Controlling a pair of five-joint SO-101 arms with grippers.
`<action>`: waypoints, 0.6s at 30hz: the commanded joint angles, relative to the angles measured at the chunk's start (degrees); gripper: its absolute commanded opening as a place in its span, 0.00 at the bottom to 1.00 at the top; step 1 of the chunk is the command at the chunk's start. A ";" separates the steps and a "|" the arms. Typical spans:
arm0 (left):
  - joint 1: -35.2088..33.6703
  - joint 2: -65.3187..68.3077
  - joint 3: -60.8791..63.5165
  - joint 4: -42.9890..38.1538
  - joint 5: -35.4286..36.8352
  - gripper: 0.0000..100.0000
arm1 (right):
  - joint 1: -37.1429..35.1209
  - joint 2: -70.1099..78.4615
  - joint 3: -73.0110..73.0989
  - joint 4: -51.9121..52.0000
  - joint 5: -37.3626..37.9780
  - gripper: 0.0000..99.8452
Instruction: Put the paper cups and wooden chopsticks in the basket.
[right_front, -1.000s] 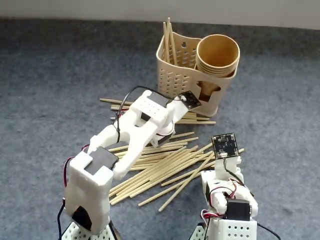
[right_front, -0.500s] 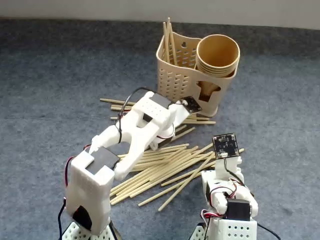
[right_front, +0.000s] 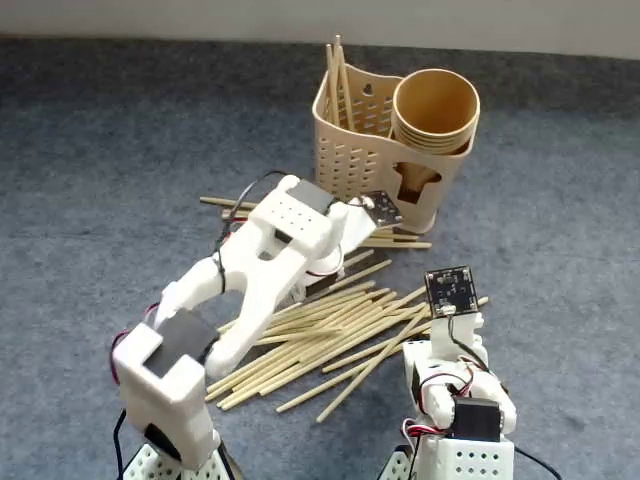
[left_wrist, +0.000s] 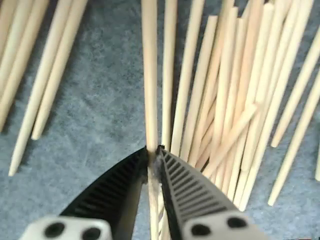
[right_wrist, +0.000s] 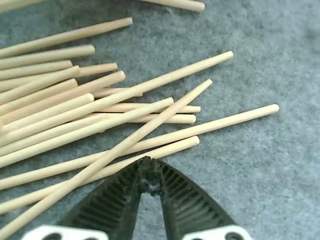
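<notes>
The tan basket stands at the back, holding stacked paper cups and a few upright chopsticks. Many wooden chopsticks lie scattered on the grey carpet in front of it. My left gripper is low over the pile, shut on one chopstick that runs between its jaws. The left arm reaches over the pile toward the basket. My right gripper is shut and holds nothing, its tips just short of the near chopsticks.
Grey carpet lies open to the left and right of the basket. The right arm sits folded near the front edge, beside the pile.
The left arm has shifted slightly left and its elbow has dropped toward the front. A chopstick near its wrist has moved a little. The right arm has stayed still.
</notes>
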 joint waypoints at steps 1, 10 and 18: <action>-3.12 -11.47 4.79 -4.04 -0.44 0.00 | 0.48 -0.66 8.84 0.22 0.53 0.01; -3.65 -27.30 14.55 -8.97 -0.09 0.01 | 0.48 -0.66 8.84 0.22 0.53 0.01; -3.74 -42.42 17.98 -8.70 0.00 0.01 | 0.48 -0.66 8.84 0.13 0.53 0.01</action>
